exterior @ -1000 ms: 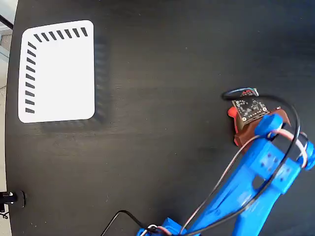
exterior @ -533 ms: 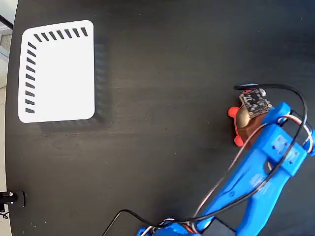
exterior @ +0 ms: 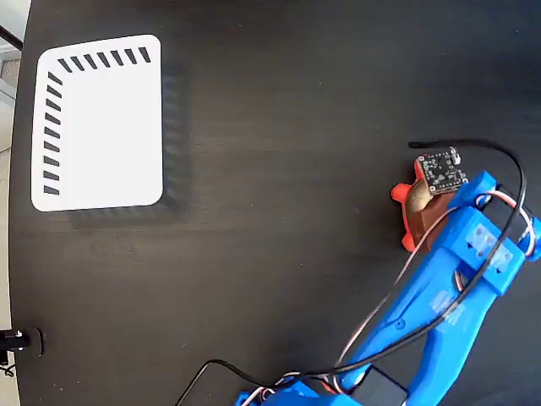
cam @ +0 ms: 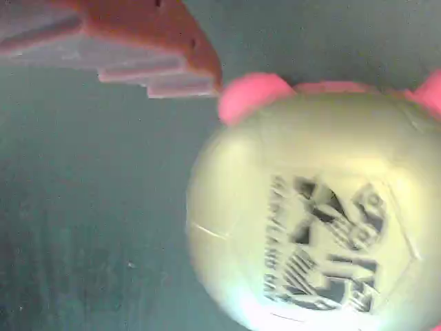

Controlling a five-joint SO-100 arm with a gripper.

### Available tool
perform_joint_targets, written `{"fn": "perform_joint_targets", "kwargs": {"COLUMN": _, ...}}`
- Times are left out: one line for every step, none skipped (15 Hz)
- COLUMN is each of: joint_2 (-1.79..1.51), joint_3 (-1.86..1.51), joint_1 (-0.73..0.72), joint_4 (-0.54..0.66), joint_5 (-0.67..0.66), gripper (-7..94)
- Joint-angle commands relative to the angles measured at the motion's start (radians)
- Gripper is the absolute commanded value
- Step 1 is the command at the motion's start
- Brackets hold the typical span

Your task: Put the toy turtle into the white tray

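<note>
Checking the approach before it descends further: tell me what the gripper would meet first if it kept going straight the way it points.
Most likely the toy turtle: its shell fills the wrist view right ahead, with one finger off to the upper left. In the fixed view the gripper sits over the turtle. Remaining depth is unclear.

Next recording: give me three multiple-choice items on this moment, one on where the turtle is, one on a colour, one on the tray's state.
1. In the fixed view, where is the toy turtle?
A. On the white tray
B. On the dark table at right, partly under the arm
C. At the top left corner

2. What colour is the arm?
A. Blue
B. Yellow
C. White

3. What state is the white tray in?
A. Holding the turtle
B. Flipped on edge
C. Lying flat with nothing on it

Answers: 1 B, the red legs and bronze shell show at right, far from the tray. 2 A, its links are bright blue. 3 C, its white face is bare, with dark slots along two edges.
</note>
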State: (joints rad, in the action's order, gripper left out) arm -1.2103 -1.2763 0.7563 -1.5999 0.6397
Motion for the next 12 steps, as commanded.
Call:
{"fn": "perform_joint_targets", "kwargs": {"joint_2": -0.029, "joint_3": 0.009, "joint_1": -0.005, "joint_4": 0.029, "joint_5": 0.031, "gripper": 66}}
{"fn": "perform_joint_targets", "kwargs": {"joint_2": -0.021, "joint_3": -0.009, "joint_1": -0.017, "joint_4": 0.058, "joint_5": 0.038, "gripper": 66}}
{"fn": "perform_joint_targets", "kwargs": {"joint_2": -0.012, "joint_3": -0.028, "joint_1": -0.031, "joint_4": 0.080, "joint_5": 0.049, "gripper": 66}}
{"fn": "perform_joint_targets", "kwargs": {"joint_2": -0.006, "joint_3": -0.049, "joint_1": -0.041, "joint_4": 0.104, "joint_5": 0.054, "gripper": 66}}
{"fn": "perform_joint_targets", "kwargs": {"joint_2": -0.003, "joint_3": -0.075, "joint_1": -0.049, "joint_4": 0.135, "joint_5": 0.061, "gripper": 66}}
{"fn": "perform_joint_targets", "kwargs": {"joint_2": -0.002, "joint_3": -0.098, "joint_1": -0.057, "joint_4": 0.161, "joint_5": 0.063, "gripper": 66}}
{"fn": "perform_joint_targets", "kwargs": {"joint_2": 0.002, "joint_3": -0.117, "joint_1": -0.063, "joint_4": 0.179, "joint_5": 0.064, "gripper": 66}}
{"fn": "perform_joint_targets", "kwargs": {"joint_2": 0.006, "joint_3": -0.127, "joint_1": -0.067, "joint_4": 0.195, "joint_5": 0.064, "gripper": 66}}
{"fn": "perform_joint_targets", "kwargs": {"joint_2": 0.011, "joint_3": -0.137, "joint_1": -0.069, "joint_4": 0.209, "joint_5": 0.064, "gripper": 66}}
{"fn": "perform_joint_targets", "kwargs": {"joint_2": 0.017, "joint_3": -0.138, "joint_1": -0.069, "joint_4": 0.216, "joint_5": 0.064, "gripper": 66}}
{"fn": "perform_joint_targets", "kwargs": {"joint_2": 0.020, "joint_3": -0.141, "joint_1": -0.069, "joint_4": 0.225, "joint_5": 0.064, "gripper": 66}}
{"fn": "perform_joint_targets", "kwargs": {"joint_2": 0.025, "joint_3": -0.149, "joint_1": -0.064, "joint_4": 0.239, "joint_5": 0.063, "gripper": 66}}
